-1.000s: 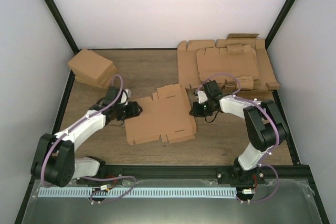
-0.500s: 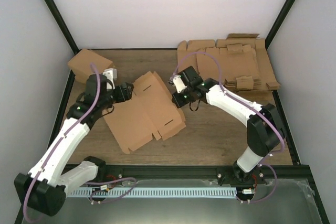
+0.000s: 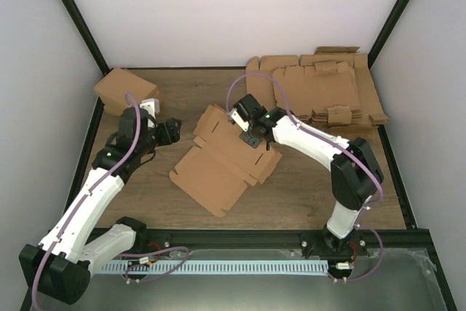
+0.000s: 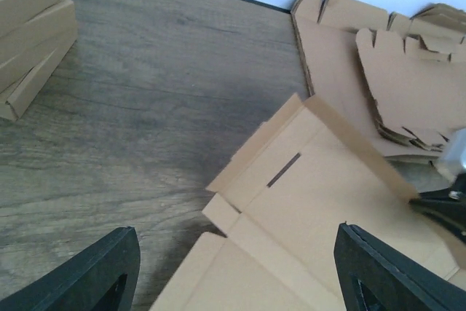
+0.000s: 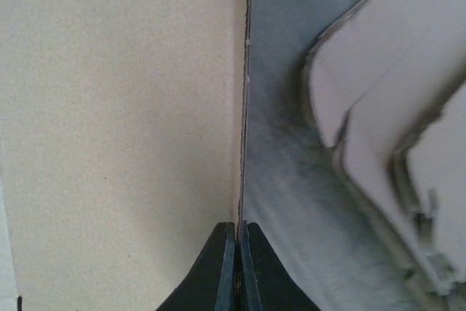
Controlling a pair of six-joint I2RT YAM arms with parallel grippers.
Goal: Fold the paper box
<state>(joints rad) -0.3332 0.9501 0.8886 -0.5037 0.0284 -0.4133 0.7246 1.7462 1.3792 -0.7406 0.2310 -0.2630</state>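
Observation:
The paper box (image 3: pixel 222 159) is a flat brown die-cut sheet with flaps and slots, lying askew in the middle of the table; it also fills the lower right of the left wrist view (image 4: pixel 320 209). My right gripper (image 3: pixel 251 138) is shut on its far right edge; the right wrist view shows the thin cardboard edge (image 5: pixel 240 143) pinched between the closed fingertips (image 5: pixel 238 234). My left gripper (image 3: pixel 172 133) is open, left of the sheet and apart from it; its fingers (image 4: pixel 95 274) frame the sheet's near corner.
A thick pile of flat cardboard sheets (image 3: pixel 320 92) lies at the back right, also in the left wrist view (image 4: pixel 386 71). A pile of compact brown cartons (image 3: pixel 125 91) stands at the back left. Black frame rails bound the table.
My right gripper has turned the sheet counterclockwise. My left gripper has let go of the sheet's left side, opened and stayed beside it.

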